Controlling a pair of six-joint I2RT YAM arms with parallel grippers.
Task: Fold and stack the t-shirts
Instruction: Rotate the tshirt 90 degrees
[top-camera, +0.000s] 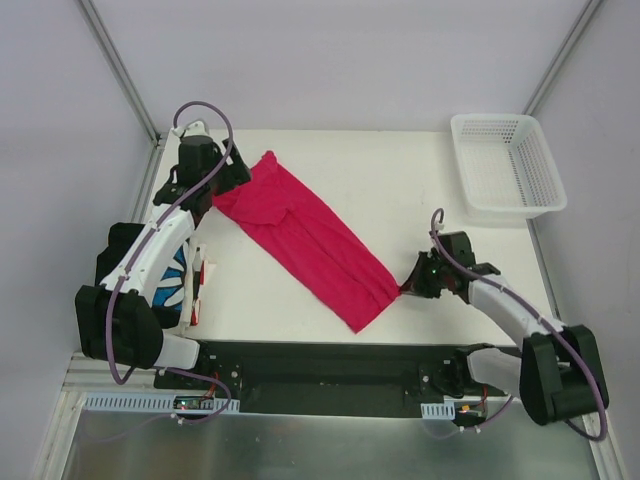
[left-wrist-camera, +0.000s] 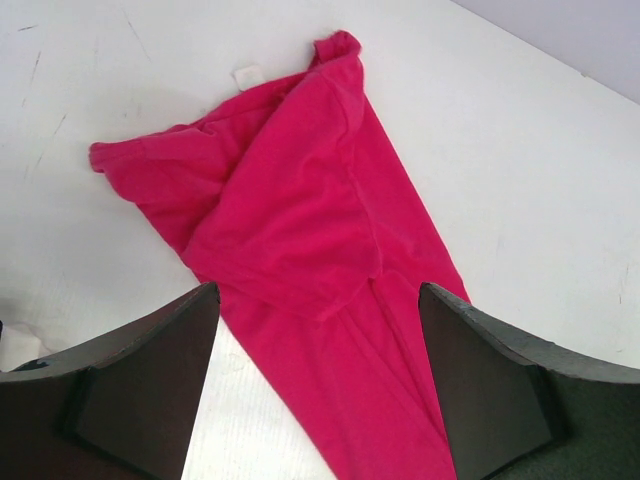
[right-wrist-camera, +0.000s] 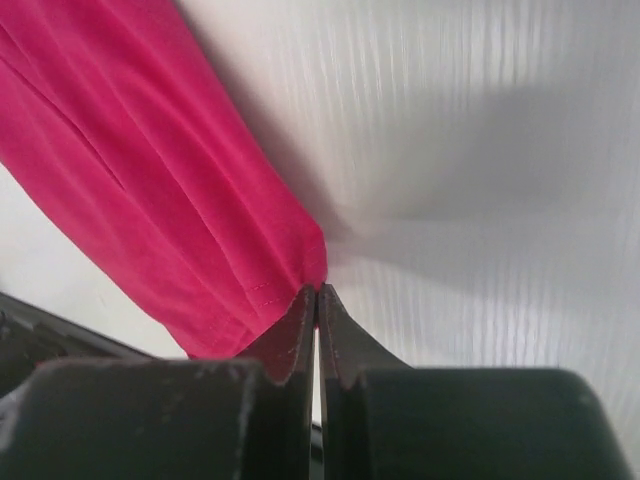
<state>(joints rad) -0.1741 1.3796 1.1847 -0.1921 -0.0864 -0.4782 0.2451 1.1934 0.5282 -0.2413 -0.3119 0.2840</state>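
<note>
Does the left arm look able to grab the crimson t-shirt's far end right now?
Probably yes. The left gripper hangs open right above that bunched end of the crimson t-shirt, with nothing lying between its fingers and the cloth.

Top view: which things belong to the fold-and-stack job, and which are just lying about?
Job:
pink t-shirt, laid out diagonally
pile of t-shirts at the left edge, partly hidden
right hand, shut on the pink t-shirt's near corner
left hand, open above its far end

Lying about:
white lattice basket, far right corner, apart from the shirts
</note>
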